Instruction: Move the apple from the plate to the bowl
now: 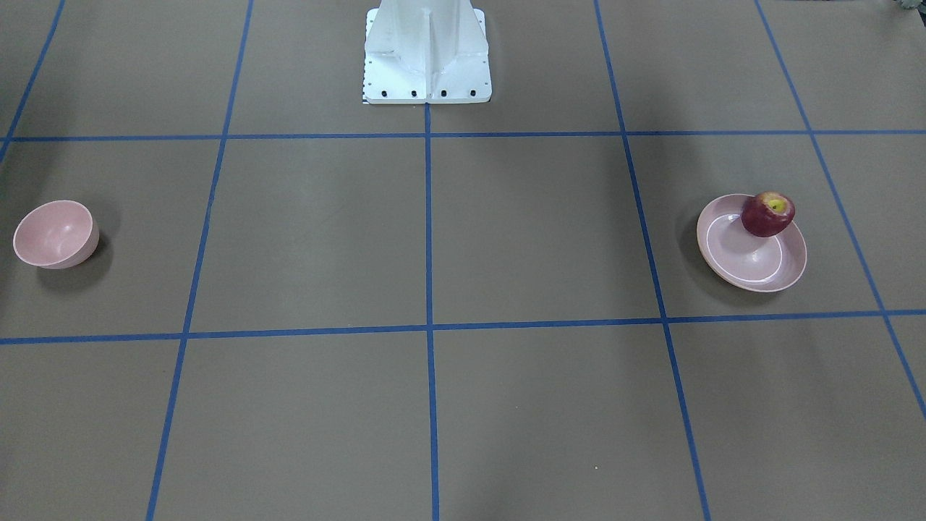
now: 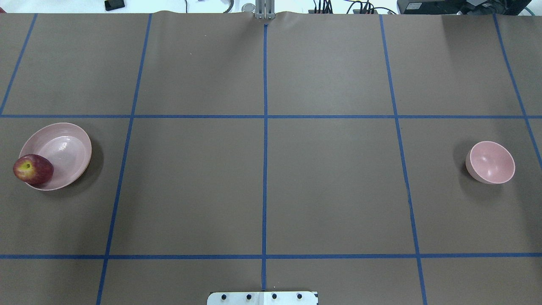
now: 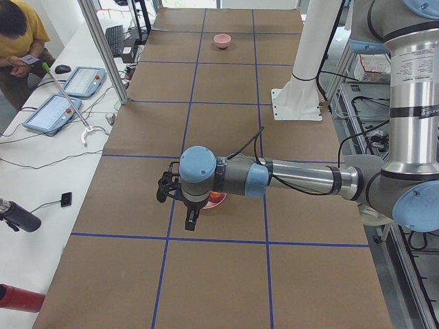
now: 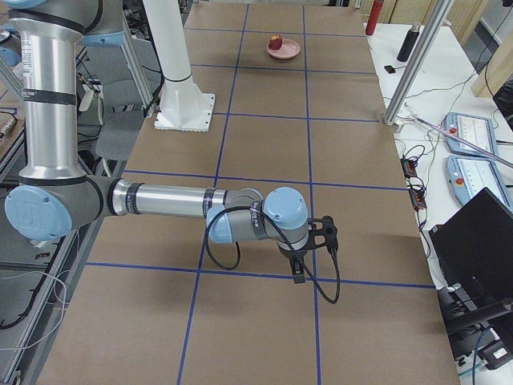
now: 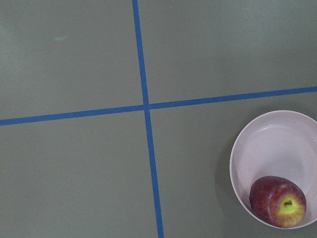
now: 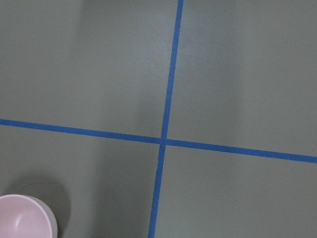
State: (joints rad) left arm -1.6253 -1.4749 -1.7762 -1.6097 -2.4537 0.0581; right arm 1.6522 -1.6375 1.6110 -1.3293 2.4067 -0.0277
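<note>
The dark red apple (image 1: pixel 767 214) sits on the robot-side rim area of the wide pink plate (image 1: pixel 745 264), on the robot's left side of the table (image 2: pixel 33 169). It shows at the lower right of the left wrist view (image 5: pixel 278 202). The small deep pink bowl (image 1: pixel 54 233) stands empty far off on the robot's right (image 2: pixel 491 162), just in the right wrist view's corner (image 6: pixel 22 218). My left gripper (image 3: pixel 190 218) hangs above the table near the plate. My right gripper (image 4: pixel 299 271) hangs above the table on the bowl's side. I cannot tell whether either is open or shut.
The white robot pedestal (image 1: pixel 427 58) stands at the table's robot side, middle. Blue tape lines (image 2: pixel 265 169) grid the brown table. A side bench with tablets (image 3: pixel 51 113) and a person (image 3: pixel 17 34) runs along the far edge; bottles (image 4: pixel 413 40) stand there too.
</note>
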